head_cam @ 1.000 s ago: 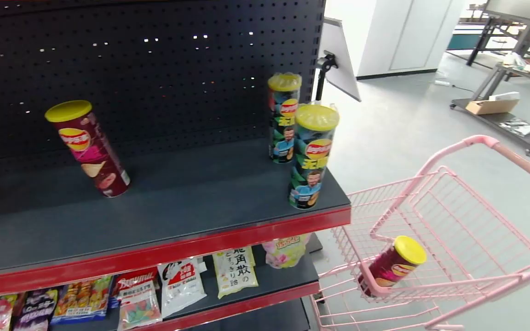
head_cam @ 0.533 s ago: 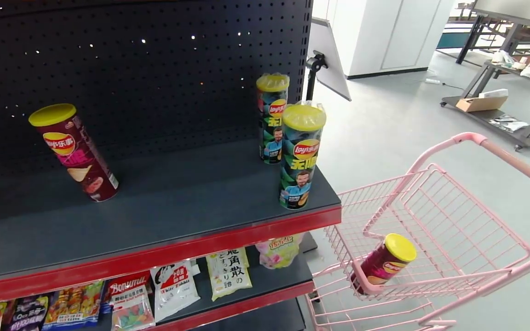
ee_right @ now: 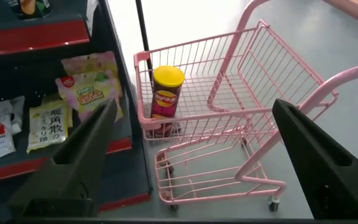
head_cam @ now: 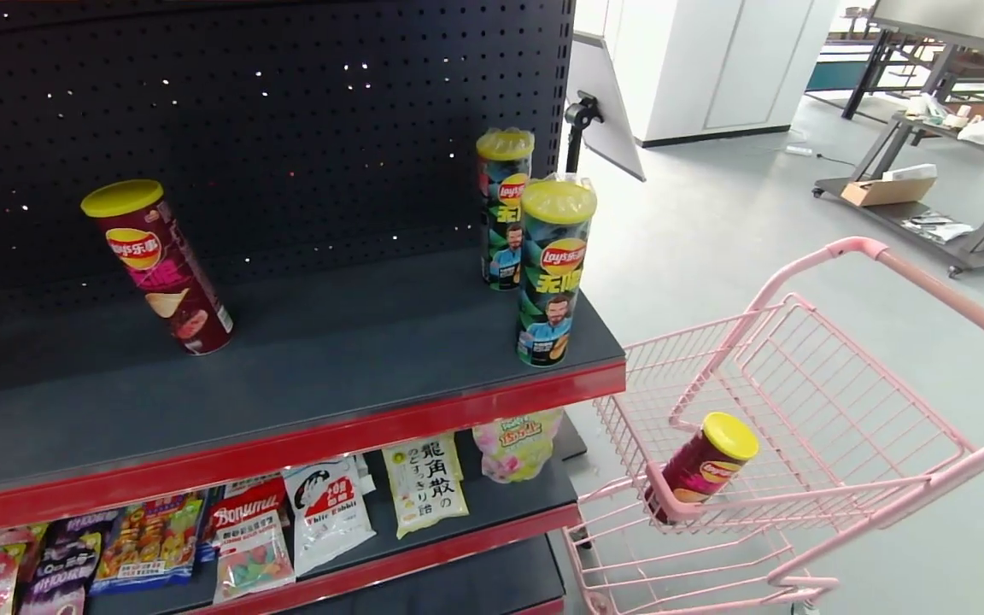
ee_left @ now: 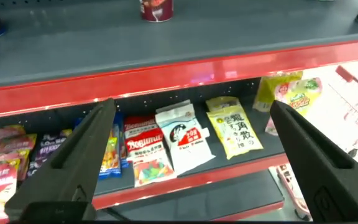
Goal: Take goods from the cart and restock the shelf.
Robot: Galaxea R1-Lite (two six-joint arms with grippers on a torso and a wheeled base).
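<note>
One maroon can (head_cam: 701, 465) stays inside the cart (head_cam: 808, 384); the head camera and right gripper moved. Both gape empty: left gripper (ee_left: 191, 109) facing snack bags (ee_left: 182, 137), right gripper (ee_right: 194, 109) facing the cart's basket.

Head cam: high, tilted down at shelf (head_cam: 330, 359) and cart (head_cam: 863, 248) on its right. Left wrist: low, close, facing lower-tier bags (ee_left: 179, 140). Right wrist: above cart, looking down. Bags in all three; cart shared by head and right wrist.
</note>
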